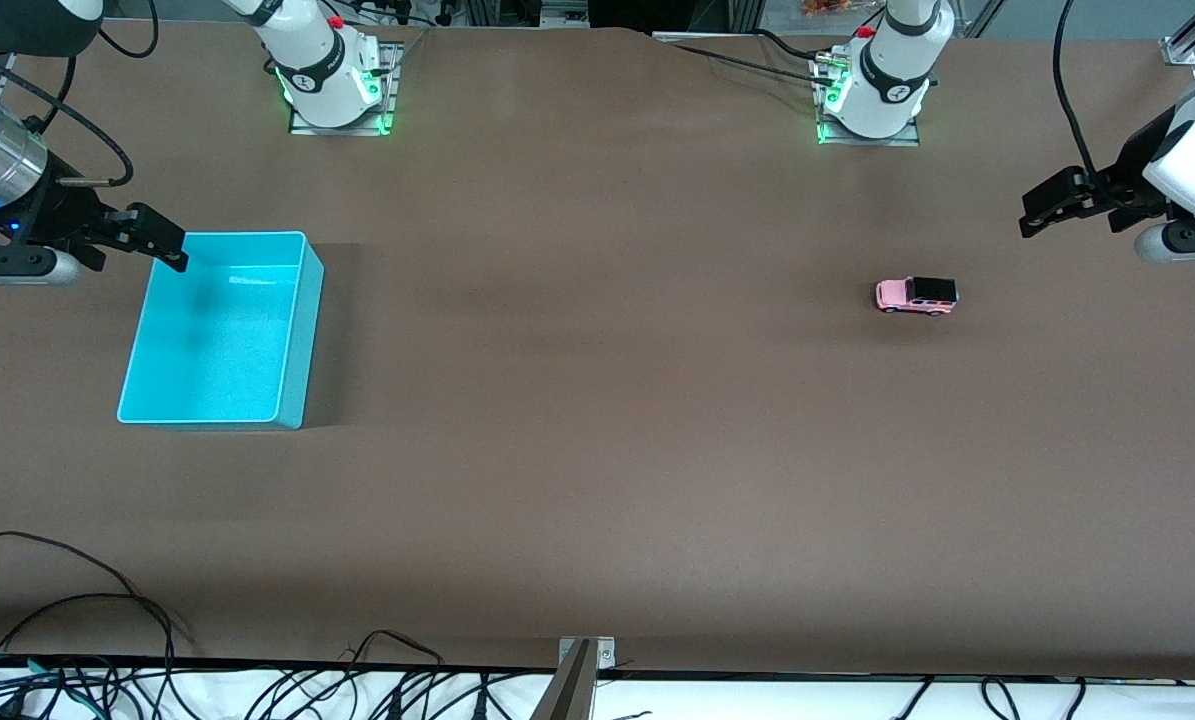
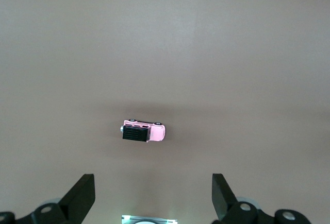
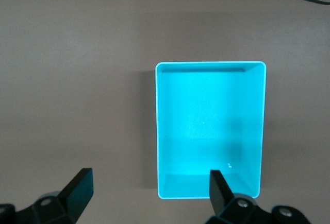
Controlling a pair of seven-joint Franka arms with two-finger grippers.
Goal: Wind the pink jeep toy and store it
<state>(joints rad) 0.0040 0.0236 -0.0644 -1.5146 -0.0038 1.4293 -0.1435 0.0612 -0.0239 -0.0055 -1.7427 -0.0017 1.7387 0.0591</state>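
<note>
Left pincer (image 1: 1037, 210): spread to full width, empty, touching nothing; up in the air over bare brown worktop (image 1: 597, 450) at the left arm's end, near the toy car but apart from it. In the left wrist view (image 2: 153, 195), both black fingers (image 2: 80, 195) seen wide apart with the car lying clear of them on the cloth.

Right pincer (image 1: 157, 245): likewise spread to full width, empty, touching nothing; up in the air over the rim of the turquoise bin (image 1: 302, 330) at the edge toward the right arm's end of the worktop. In the right wrist view (image 3: 149, 190), one finger (image 3: 219, 188) over the bin's edge, the other over bare worktop beside it.

Turquoise bin (image 3: 260, 131): rectangular, open-topped, upright on the worktop toward the right arm's end; inside, nothing but the smooth turquoise floor and walls.

Pink jeep toy (image 1: 917, 295): pink body, black roof, small dark wheels; upright on its wheels on the worktop toward the left arm's end, well apart from the bin, outside any container. Same toy in the left wrist view (image 2: 143, 131), alone on the cloth.
</note>
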